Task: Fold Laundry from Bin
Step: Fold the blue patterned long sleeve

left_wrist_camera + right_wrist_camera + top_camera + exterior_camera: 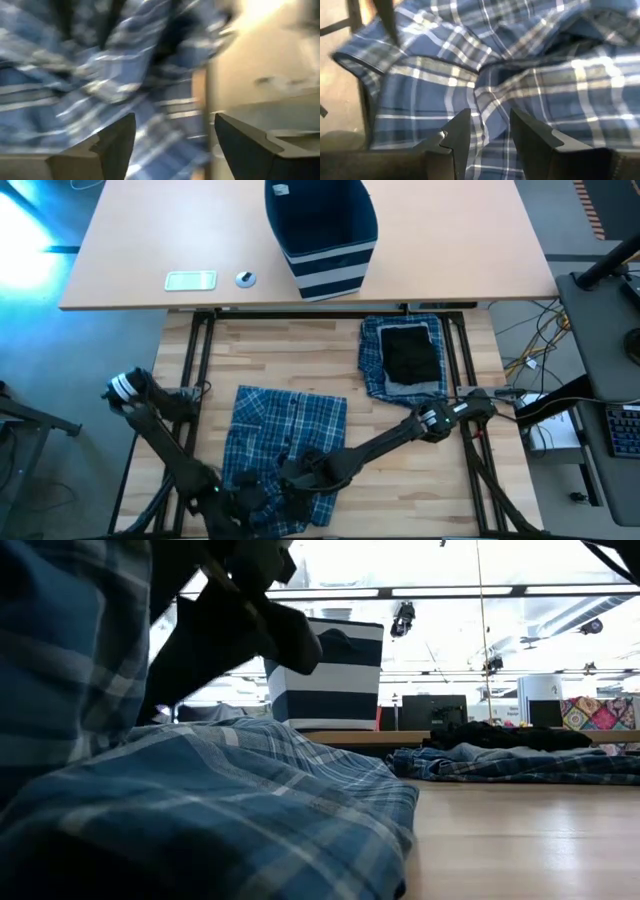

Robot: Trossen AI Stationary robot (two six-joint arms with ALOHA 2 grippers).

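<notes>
Soft plaid shirt (285, 442) rumpled on wood worktop (330, 365); left gripper (172, 145) wide, empty; right gripper (487, 132) narrow, empty above cloth.

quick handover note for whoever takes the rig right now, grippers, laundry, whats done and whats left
Left gripper: open, at the near edge of the plaid garment, holding nothing.
Right gripper: jaws slightly apart, low over the same garment; no grip visible.
Bin: on the far table, looks empty.
Done: folded pile at far right, black piece on top.
Left: fold the plaid garment and stack it.
</notes>
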